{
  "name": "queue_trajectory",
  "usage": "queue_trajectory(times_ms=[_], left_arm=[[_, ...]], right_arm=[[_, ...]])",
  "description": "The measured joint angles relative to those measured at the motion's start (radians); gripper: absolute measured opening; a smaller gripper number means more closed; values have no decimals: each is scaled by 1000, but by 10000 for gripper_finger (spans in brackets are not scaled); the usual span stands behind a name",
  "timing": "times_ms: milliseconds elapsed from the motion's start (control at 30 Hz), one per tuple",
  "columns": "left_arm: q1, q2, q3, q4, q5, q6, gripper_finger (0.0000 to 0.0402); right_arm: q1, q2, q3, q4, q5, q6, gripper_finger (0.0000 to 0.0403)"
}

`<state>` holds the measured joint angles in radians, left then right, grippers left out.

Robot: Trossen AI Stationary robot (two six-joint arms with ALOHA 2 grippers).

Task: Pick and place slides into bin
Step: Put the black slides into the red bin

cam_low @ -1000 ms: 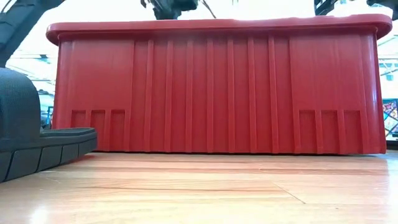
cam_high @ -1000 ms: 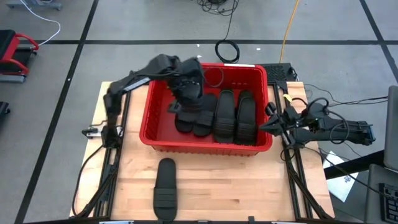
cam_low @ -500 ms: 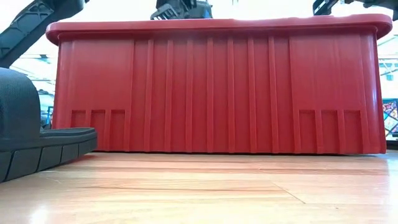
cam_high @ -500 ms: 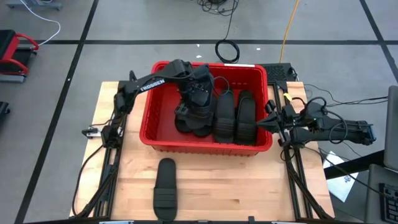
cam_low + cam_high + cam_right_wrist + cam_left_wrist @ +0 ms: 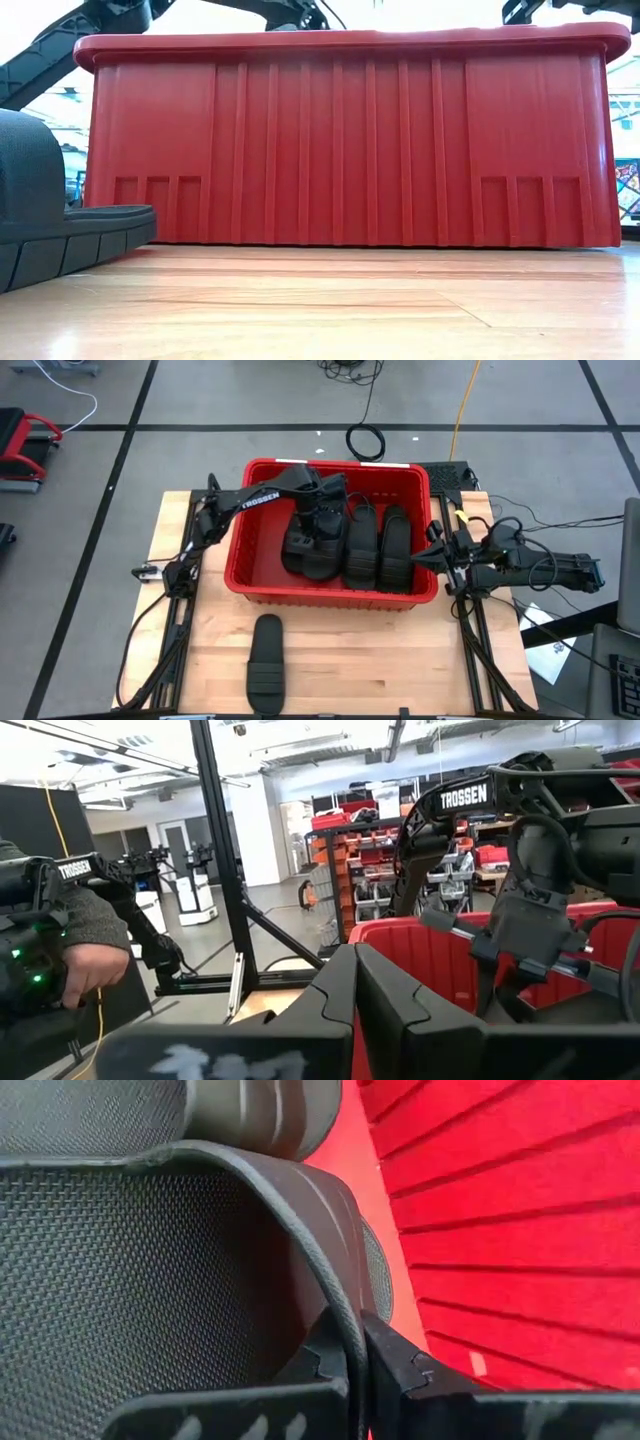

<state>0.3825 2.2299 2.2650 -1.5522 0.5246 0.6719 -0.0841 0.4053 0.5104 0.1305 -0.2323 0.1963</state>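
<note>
The red bin (image 5: 255, 575) stands mid-table and fills the low view (image 5: 350, 140). Several black slides lie in it, two side by side at its right (image 5: 378, 548). My left gripper (image 5: 318, 532) reaches down into the bin and is shut on a slide (image 5: 305, 555) left of those. One more slide (image 5: 266, 660) lies flat on the table in front of the bin and also shows in the low view (image 5: 40, 220). My right gripper (image 5: 432, 557) waits shut and empty just over the bin's right rim. My left gripper (image 5: 355, 1342) pinches the slide's strap at its edge (image 5: 335, 1295). One finger (image 5: 325, 1365) is under the strap, on the footbed side, and the other (image 5: 400, 1365) is outside it. The fingers come from above, pointing down into the bin. Whether the slide rests on the bin's floor is hidden.
Another slide's sole (image 5: 250, 1110) lies close beyond the held one, and the bin's ribbed wall (image 5: 500, 1230) is right beside it. A person's hand (image 5: 85, 965) shows in the room beyond the table. Bare tabletop (image 5: 380, 660) lies in front of the bin.
My left gripper, shut on the slide the whole time, has gone toward the table's right edge and down into the bin. Its top has sunk close to the rim in the low view. The slide has come to sit beside the others in the bin.
</note>
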Motion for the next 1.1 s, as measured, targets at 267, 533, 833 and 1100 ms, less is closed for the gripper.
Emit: queue_trajectory(times_ms=[267,533,833,1100], left_arm=[[4,23,0,53,25,-45,1],[-4,60,-2,55,18,-45,1],[-13,59,-19,108,-107,-110,35],[-12,59,-19,115,-102,-200,109]], right_arm=[[0,0,0,-20,-4,0,0],[0,0,0,-32,-5,1,0],[0,0,0,-33,-7,25,0],[0,0,0,-36,-7,27,0]])
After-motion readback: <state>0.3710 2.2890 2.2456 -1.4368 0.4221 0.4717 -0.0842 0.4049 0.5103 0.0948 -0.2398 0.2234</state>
